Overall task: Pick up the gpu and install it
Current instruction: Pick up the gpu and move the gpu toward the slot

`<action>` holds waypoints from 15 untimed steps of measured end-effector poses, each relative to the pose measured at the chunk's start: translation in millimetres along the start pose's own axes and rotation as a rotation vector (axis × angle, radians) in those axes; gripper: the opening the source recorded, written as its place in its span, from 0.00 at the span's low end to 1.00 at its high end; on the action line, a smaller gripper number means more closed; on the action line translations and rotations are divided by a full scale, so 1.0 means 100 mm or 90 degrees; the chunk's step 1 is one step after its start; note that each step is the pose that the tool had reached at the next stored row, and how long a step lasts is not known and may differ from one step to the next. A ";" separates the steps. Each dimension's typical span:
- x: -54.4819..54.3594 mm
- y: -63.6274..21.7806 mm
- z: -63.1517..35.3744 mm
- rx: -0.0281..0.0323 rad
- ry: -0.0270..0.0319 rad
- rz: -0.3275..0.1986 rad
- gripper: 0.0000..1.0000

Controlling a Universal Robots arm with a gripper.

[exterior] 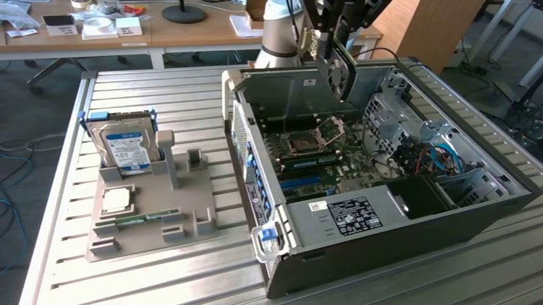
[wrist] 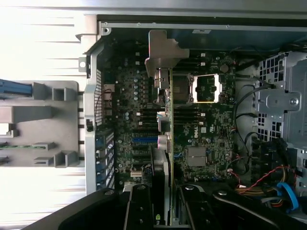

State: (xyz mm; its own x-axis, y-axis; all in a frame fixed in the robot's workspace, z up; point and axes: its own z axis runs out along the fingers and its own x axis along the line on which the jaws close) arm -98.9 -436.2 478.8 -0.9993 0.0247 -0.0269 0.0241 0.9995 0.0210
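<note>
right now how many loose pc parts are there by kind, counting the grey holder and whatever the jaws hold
hard drive: 1
cpu: 1
ram stick: 1
gpu: 1
total: 4

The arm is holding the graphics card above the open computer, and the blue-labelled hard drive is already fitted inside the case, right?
Not quite. The hard drive is not inside the case; it stands in the grey holder beside it, as the exterior view shows. The rest is right: the gripper holds the gpu above the open case.
</note>
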 end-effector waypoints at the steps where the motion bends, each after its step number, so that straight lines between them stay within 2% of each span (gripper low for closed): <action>1: -0.01 0.000 0.000 0.0000 0.0000 0.000 0.27; 15: -0.20 0.005 0.005 0.0000 0.0000 0.000 0.27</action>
State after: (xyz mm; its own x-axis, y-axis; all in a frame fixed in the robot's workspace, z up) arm -79.4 -436.1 478.8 -0.9993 0.0246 -0.0269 0.0240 0.9995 0.0209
